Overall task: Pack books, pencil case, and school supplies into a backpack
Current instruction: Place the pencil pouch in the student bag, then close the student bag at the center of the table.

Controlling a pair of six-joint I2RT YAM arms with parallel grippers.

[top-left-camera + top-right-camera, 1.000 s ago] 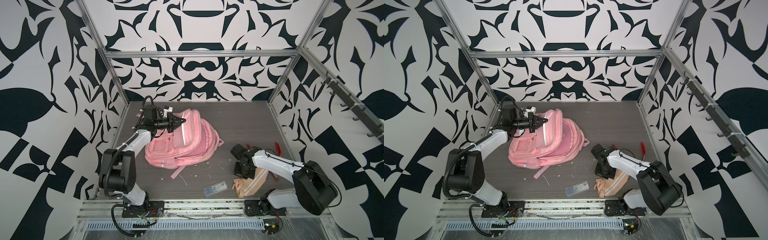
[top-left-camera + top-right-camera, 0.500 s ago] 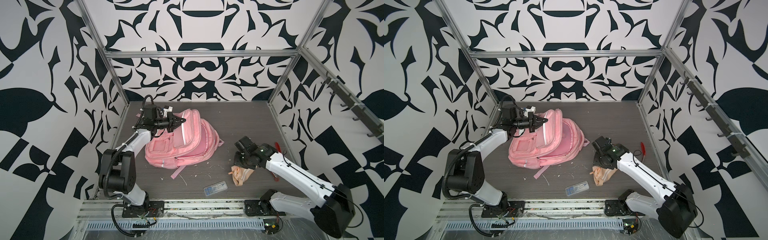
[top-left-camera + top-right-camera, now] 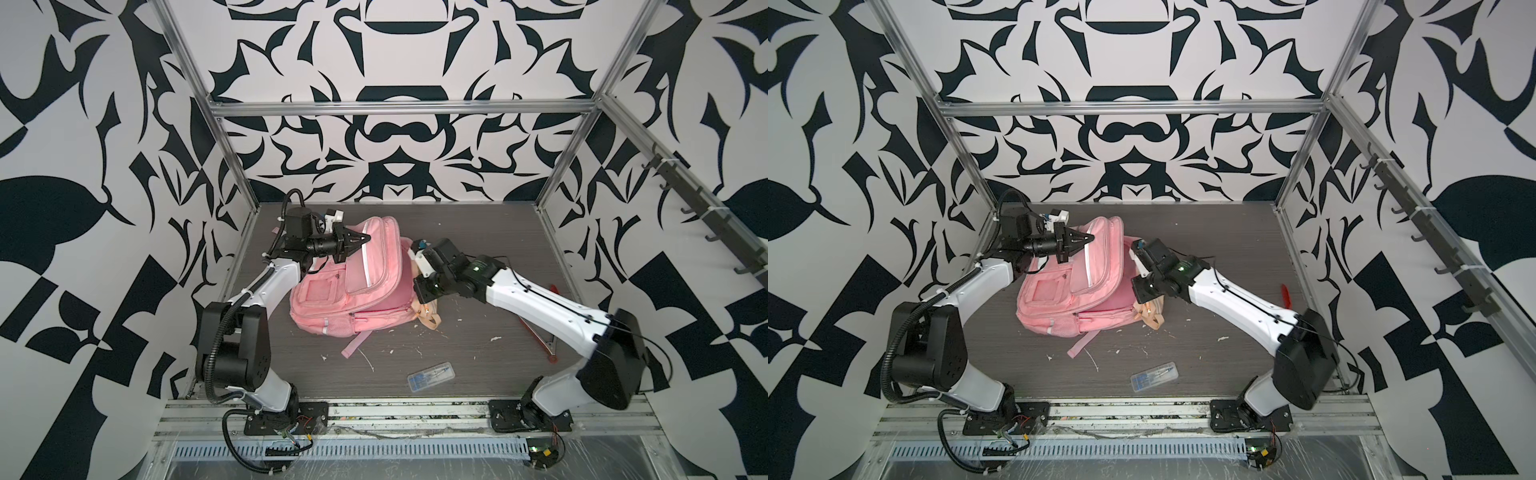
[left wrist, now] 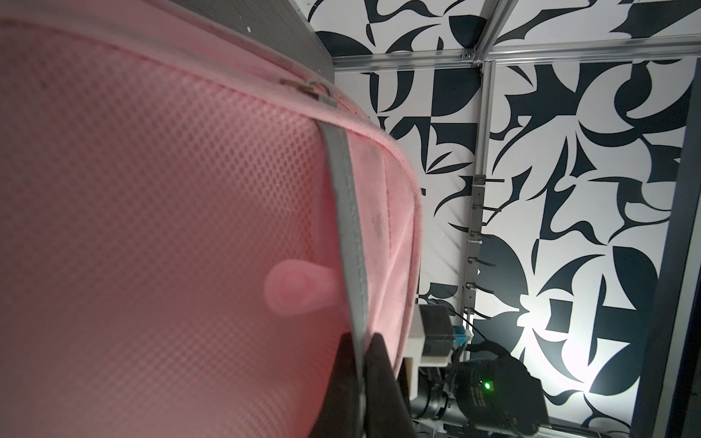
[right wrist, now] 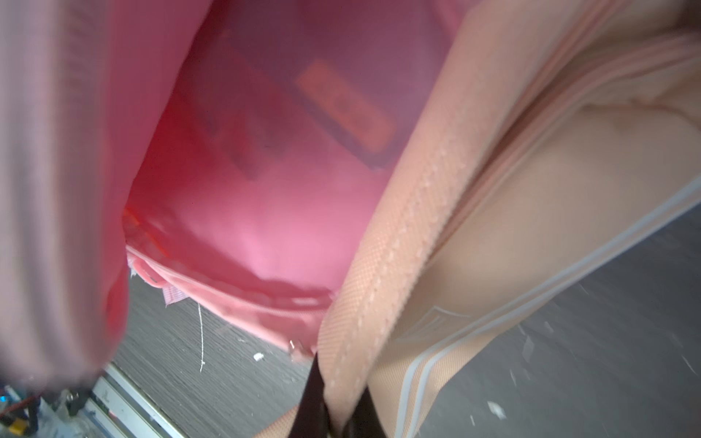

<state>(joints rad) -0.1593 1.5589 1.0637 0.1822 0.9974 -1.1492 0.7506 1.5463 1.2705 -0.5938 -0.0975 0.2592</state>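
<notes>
The pink backpack (image 3: 345, 299) lies left of centre in both top views, its front panel lifted. My left gripper (image 3: 368, 237) is shut on the grey reflective strip (image 4: 347, 212) of that panel and holds it up. My right gripper (image 5: 337, 383) is shut on the zip edge of the peach pencil case (image 5: 493, 235). The case hangs at the open right side of the backpack (image 5: 265, 227), its lower end on the table (image 3: 428, 316). A dark book with an orange label (image 5: 341, 110) lies inside. The clear box of school supplies (image 3: 430, 371) sits on the front of the table.
A red tool (image 3: 552, 291) lies by the right wall, partly under my right arm. A pink strap (image 3: 355, 345) trails from the backpack toward the front. White scraps litter the dark tabletop (image 3: 478, 345). Patterned walls close three sides.
My right arm has carried the pencil case from the front right of the table up and left to the backpack's opening. The left arm keeps the panel raised, unmoved.
</notes>
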